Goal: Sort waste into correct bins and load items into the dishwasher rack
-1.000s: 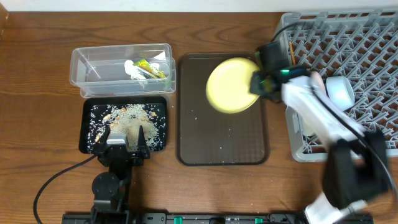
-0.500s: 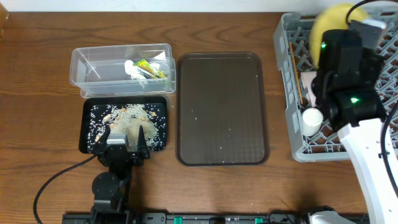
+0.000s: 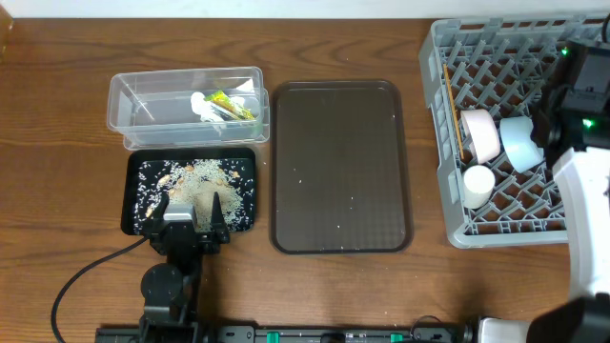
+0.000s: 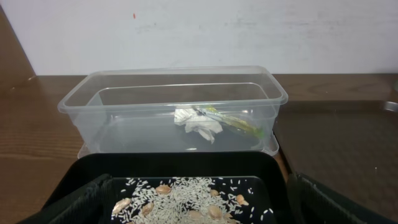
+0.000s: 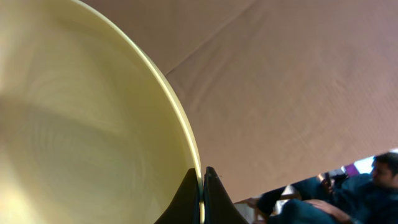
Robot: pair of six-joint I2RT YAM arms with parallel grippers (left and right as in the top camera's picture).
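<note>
My right gripper [image 5: 201, 186] is shut on the rim of the round yellow plate [image 5: 81, 124], which is held on edge. The plate does not show in the overhead view; my right arm [image 3: 581, 100] is over the grey dishwasher rack [image 3: 448, 224] at the far right. In the rack lie the white-pink bowl [image 3: 479, 133], light blue bowl [image 3: 520, 143], white cup [image 3: 477, 181] and chopsticks [image 3: 452, 105]. My left gripper [image 3: 193, 215] is open and empty at the near edge of the black tray [image 3: 136, 162], which holds rice crumbs [image 4: 193, 199]. The clear tub [image 3: 129, 95] holds the wrapper [image 3: 232, 103] and paper scrap [image 4: 198, 123].
The dark brown serving tray [image 3: 343, 167] lies between the bins and the rack, with a few loose crumbs on it. The left arm's cable [image 3: 86, 276] trails over the table at the front left.
My right arm lifted the yellow plate off the brown tray and carried it right, over the rack; the plate has left the overhead view. The left arm has not moved.
</note>
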